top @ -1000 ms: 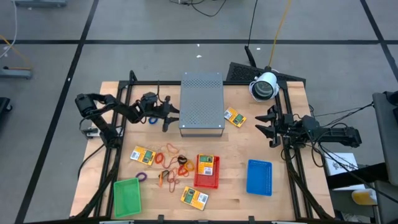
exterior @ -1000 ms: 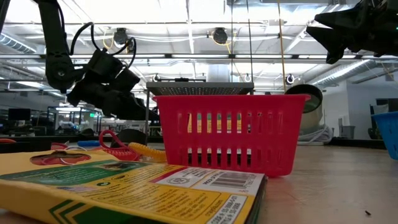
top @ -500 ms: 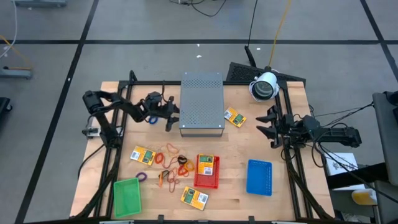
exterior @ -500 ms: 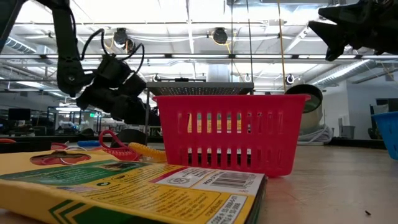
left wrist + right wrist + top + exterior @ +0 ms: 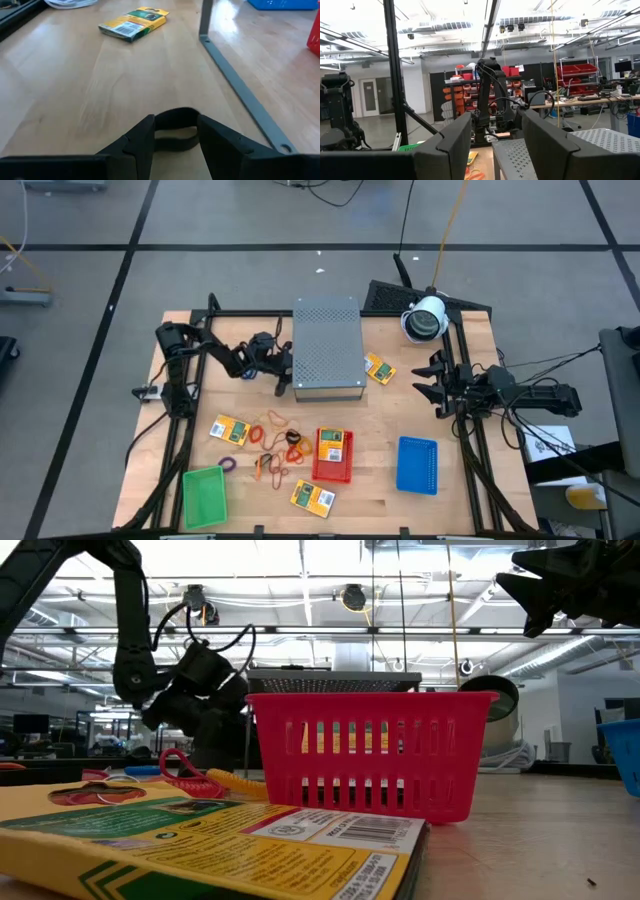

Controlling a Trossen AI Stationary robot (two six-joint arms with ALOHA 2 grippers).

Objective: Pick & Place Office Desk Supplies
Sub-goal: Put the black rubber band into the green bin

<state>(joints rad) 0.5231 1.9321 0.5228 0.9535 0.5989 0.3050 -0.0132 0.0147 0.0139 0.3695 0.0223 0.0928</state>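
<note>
Front edge, well in front of the box (image 5: 325,345): packet (image 5: 312,496) lying flat; green tray (image 5: 204,496) off to the box's front-left

Next back: red tray (image 5: 333,455) straight in front of the box, a second packet (image 5: 333,444) propped up on end inside it; blue tray (image 5: 417,464) to the front-right

Bands (image 5: 277,442), orange and red with one purple, scattered left of the red tray, between it and a third packet (image 5: 231,430); all in front of the box, lying loose on the table

Left gripper (image 5: 176,131) at the box's front-left corner, low over the table. Arm comes in from the box's left, elbow bent, forearm sloping down, fingers aimed in under the box. Fingers pinch a dark loop (image 5: 175,115) between their tips, lifted just clear of the wood

Fourth packet (image 5: 378,368) just beside the box's right side, flat, not touching it

Right gripper (image 5: 432,383) right of the box, beyond that packet, held high above the table. Arm stretched level from the right, fingers pointing at the box, spread apart with nothing between them
</note>
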